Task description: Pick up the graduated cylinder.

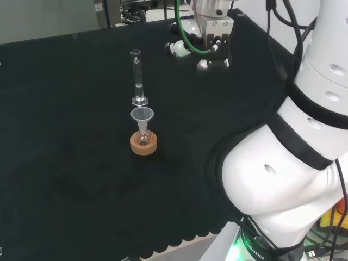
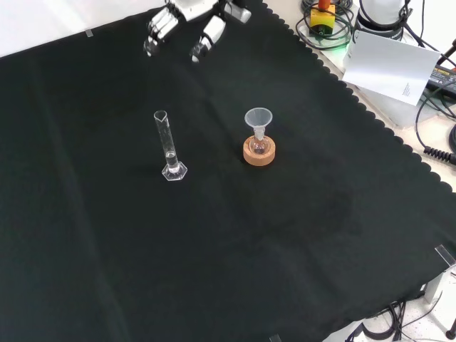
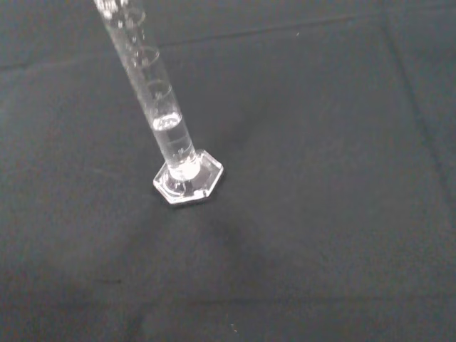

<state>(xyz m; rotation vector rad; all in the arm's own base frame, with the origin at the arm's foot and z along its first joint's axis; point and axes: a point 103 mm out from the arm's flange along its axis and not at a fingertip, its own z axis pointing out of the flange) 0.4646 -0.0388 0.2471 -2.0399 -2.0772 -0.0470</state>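
A lab: glass graduated cylinder (image 2: 169, 146), funnel (image 2: 258, 120) in a flask on a cork ring (image 2: 259, 152), cabling.

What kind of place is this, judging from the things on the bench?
Probably a robotics lab set up for chemistry handling: a graduated cylinder holding some clear liquid, a funnel in a small flask on a cork ring, and the robot's hand above the black cloth.
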